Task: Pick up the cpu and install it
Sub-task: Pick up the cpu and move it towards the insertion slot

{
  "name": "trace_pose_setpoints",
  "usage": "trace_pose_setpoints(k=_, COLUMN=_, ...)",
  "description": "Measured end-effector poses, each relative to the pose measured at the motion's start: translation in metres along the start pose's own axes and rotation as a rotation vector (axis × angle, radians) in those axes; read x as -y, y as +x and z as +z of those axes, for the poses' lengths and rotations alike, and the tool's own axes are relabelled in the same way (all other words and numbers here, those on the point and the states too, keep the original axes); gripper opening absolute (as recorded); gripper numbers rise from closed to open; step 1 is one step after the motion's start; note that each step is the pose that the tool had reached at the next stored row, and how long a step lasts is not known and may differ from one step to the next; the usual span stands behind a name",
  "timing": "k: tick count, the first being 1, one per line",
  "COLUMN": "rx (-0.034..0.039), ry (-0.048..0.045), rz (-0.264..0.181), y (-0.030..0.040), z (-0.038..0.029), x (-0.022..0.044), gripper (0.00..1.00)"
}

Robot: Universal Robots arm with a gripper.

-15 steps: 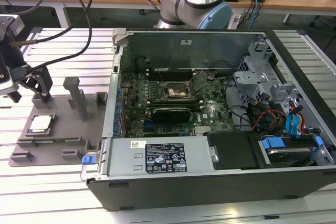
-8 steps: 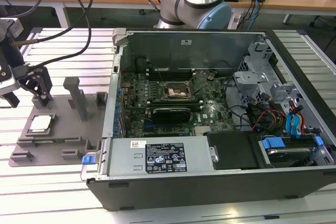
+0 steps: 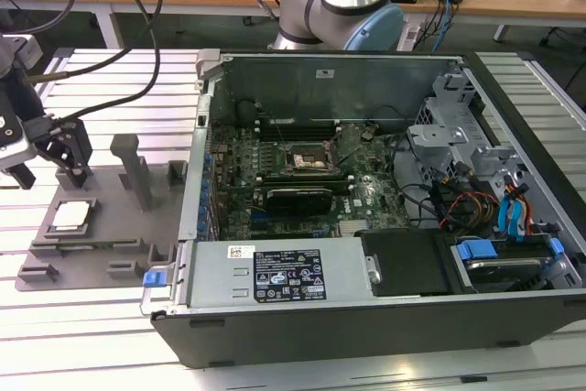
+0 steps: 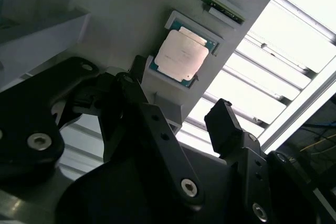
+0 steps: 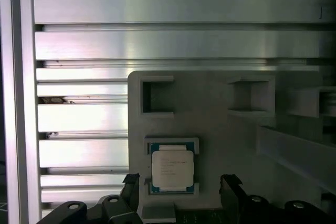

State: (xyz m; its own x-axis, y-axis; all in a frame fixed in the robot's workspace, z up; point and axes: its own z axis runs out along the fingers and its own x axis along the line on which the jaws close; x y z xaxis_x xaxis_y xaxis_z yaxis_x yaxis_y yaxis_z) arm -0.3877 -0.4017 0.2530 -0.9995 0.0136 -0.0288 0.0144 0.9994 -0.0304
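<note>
The cpu (image 3: 71,216) is a flat square chip with a silvery top. It lies in a square pocket of the grey fixture tray (image 3: 101,254), at the exterior view's left. My gripper (image 3: 69,169) hangs just above and a little behind it, open, with nothing between its fingers. In both wrist views the cpu (image 4: 181,56) (image 5: 172,169) lies flat in its pocket. It is close to the gap between the black fingers (image 4: 137,95) (image 5: 131,190), which do not touch it. The motherboard socket (image 3: 311,161) sits inside the open computer case.
The open computer case (image 3: 366,309) takes up the middle and the exterior view's right, with cables, a drive cage and a power supply inside. Upright grey posts (image 3: 133,167) rise from the fixture tray beside the gripper. The slatted aluminium table (image 3: 82,336) lies beneath. The arm's base (image 3: 343,6) stands behind the case.
</note>
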Motion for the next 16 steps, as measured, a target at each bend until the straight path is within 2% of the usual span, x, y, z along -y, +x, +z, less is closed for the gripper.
trace_pose_setpoints(k=16, rx=0.0001, ry=0.0000, rz=0.000, y=0.0003, z=0.0104, x=-0.0003, gripper=0.72)
